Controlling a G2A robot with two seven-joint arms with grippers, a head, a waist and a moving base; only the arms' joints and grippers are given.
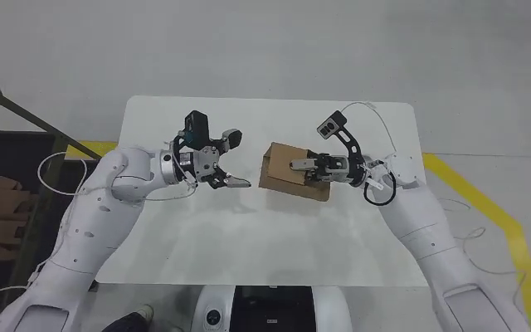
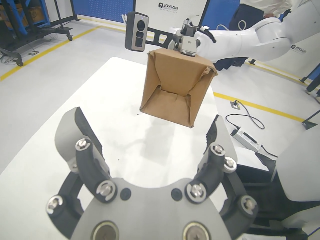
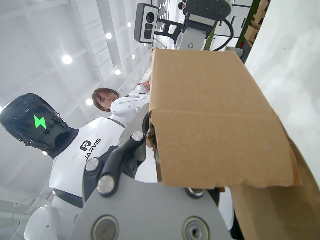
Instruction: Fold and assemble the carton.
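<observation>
A brown carton (image 1: 286, 170) is held on its side in the air above the middle of the white table (image 1: 249, 241). Its open mouth (image 2: 172, 101) faces my left gripper, and flaps are folded in at its far end. My right gripper (image 1: 300, 163) is shut on the carton's upper wall (image 3: 212, 126); one finger (image 3: 141, 126) shows beside the cardboard and the other is hidden behind it. The right gripper (image 2: 188, 44) sits at the carton's far top edge. My left gripper (image 1: 238, 161) stands open a short way from the mouth, its fingers (image 2: 82, 126) spread wide with nothing between them.
Flat cardboard pieces (image 1: 10, 199) lie beyond the table's left side. A power adapter with its cable (image 2: 246, 138) sits on the floor past the table edge. Bare table surface lies in front of and behind the carton.
</observation>
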